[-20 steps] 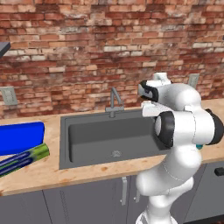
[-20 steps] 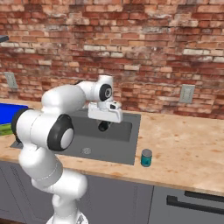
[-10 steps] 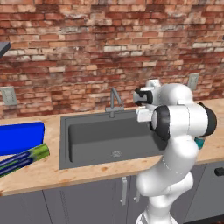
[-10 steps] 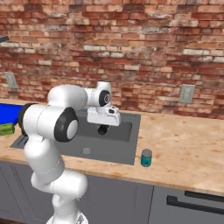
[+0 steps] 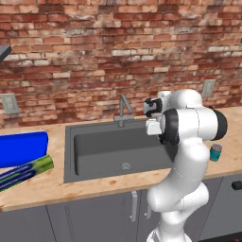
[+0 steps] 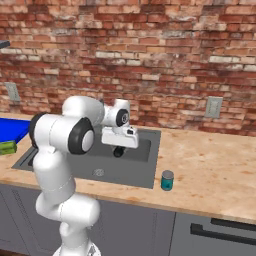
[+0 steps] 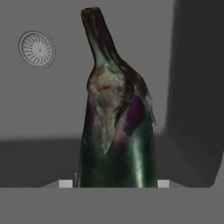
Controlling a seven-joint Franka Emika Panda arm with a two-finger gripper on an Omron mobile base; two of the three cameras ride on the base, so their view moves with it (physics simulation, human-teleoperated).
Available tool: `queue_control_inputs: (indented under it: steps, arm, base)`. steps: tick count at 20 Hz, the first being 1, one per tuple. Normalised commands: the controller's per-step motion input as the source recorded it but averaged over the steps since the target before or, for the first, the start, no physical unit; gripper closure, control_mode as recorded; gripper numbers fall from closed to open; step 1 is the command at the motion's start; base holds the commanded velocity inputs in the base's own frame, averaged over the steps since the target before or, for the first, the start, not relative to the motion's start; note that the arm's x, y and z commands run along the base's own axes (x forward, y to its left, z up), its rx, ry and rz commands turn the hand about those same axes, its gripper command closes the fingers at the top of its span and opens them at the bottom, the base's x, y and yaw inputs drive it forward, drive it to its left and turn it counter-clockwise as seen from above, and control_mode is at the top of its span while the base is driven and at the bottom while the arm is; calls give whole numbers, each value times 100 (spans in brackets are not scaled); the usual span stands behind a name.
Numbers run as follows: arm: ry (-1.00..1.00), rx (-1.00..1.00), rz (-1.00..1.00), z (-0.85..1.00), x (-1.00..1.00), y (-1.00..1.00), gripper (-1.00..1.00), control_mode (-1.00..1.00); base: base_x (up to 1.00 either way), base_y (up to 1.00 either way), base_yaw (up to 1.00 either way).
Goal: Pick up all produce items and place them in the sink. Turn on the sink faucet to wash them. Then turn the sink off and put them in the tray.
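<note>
Gripper (image 6: 119, 151): you see it clamped on the eggplant (image 7: 117, 127).
Eggplant: held above the sink (image 5: 94, 151), stem pointing away.
Drain (image 7: 36, 48): on the basin floor.

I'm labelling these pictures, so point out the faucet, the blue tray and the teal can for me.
faucet (image 5: 123, 109), left base view, on its upright stem.
blue tray (image 5: 21, 149), left base view, on its near side wall.
teal can (image 6: 167, 180), right base view, on its side.
</note>
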Motion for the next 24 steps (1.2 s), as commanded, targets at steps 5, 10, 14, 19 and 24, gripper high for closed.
queue_control_inputs:
  steps: [5,10,14,19,24]
  arm:
    - [0,5,6,-44,16,0,100,-100]
    - [0,5,6,-36,23,0,100,-100]
    - [0,4,6,-33,27,0,100,-100]
    - [0,3,6,-33,23,0,100,-100]
    - [0,2,6,-34,16,0,100,-100]
  base:
    - [0,0,0]
    - [0,0,0]
    - [0,0,0]
    - [0,0,0]
    - [0,0,0]
